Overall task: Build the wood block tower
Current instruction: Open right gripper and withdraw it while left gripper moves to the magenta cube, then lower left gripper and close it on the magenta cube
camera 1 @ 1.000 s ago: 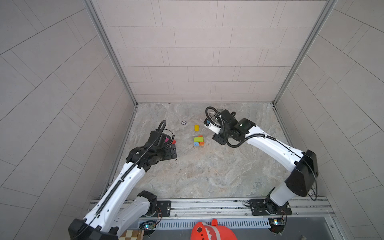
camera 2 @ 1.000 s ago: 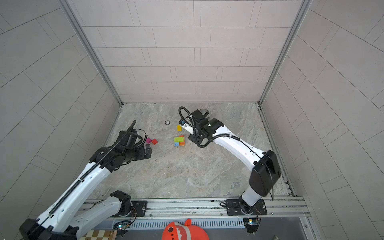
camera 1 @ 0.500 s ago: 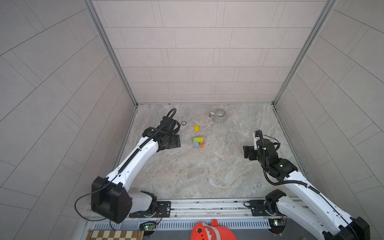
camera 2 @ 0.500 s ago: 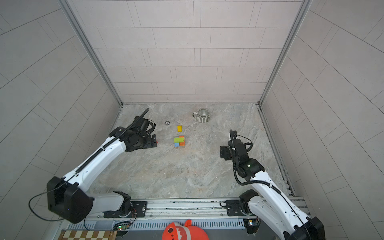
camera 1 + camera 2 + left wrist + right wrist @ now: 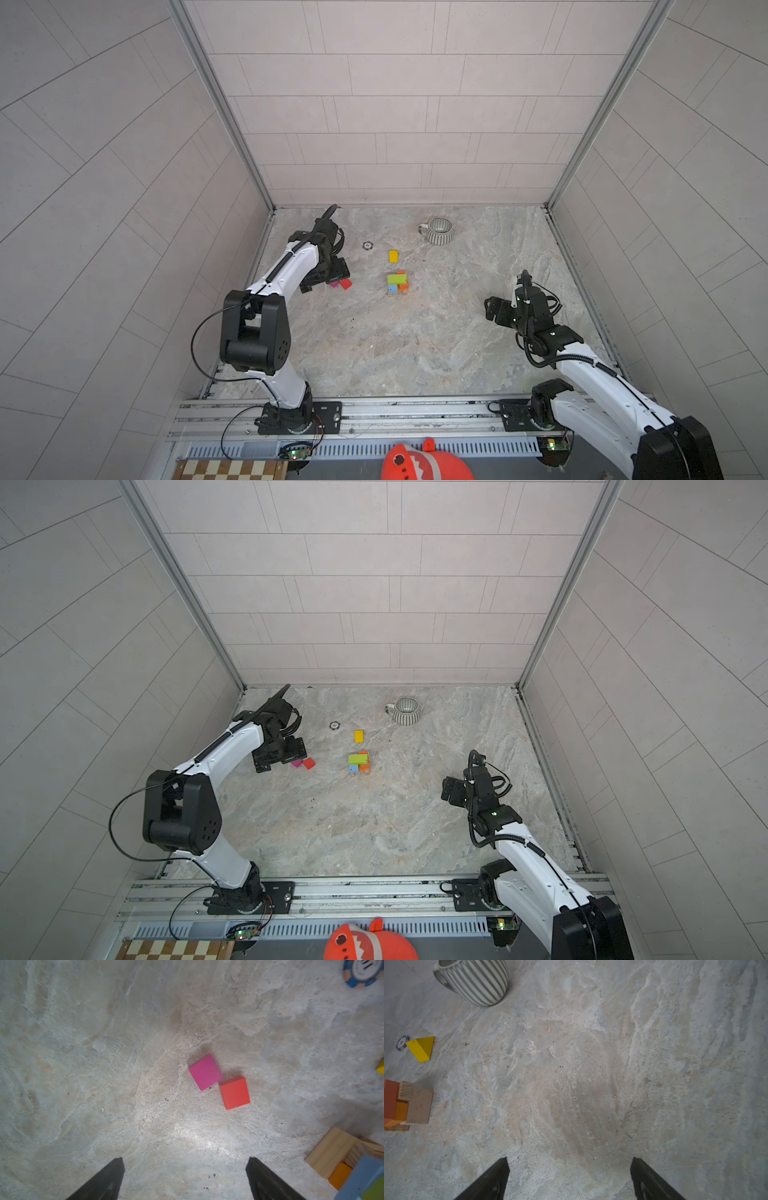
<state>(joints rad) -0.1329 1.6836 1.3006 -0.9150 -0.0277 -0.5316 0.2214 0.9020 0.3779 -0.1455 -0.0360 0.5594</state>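
Since the magenta block (image 5: pixel 205 1071) and red block (image 5: pixel 234 1093) lie corner to corner ahead of the left gripper (image 5: pixel 185 1159), whose jaws stand wide and empty, that arm seems poised to fetch one for the wood block tower (image 5: pixel 397 282), standing in the middle to their right. The right gripper (image 5: pixel 570 1159), also released and empty, hangs well apart at the near right. Only the right wrist view reveals the yellow block (image 5: pixel 421 1048) as a wedge; in both top views it looks flat
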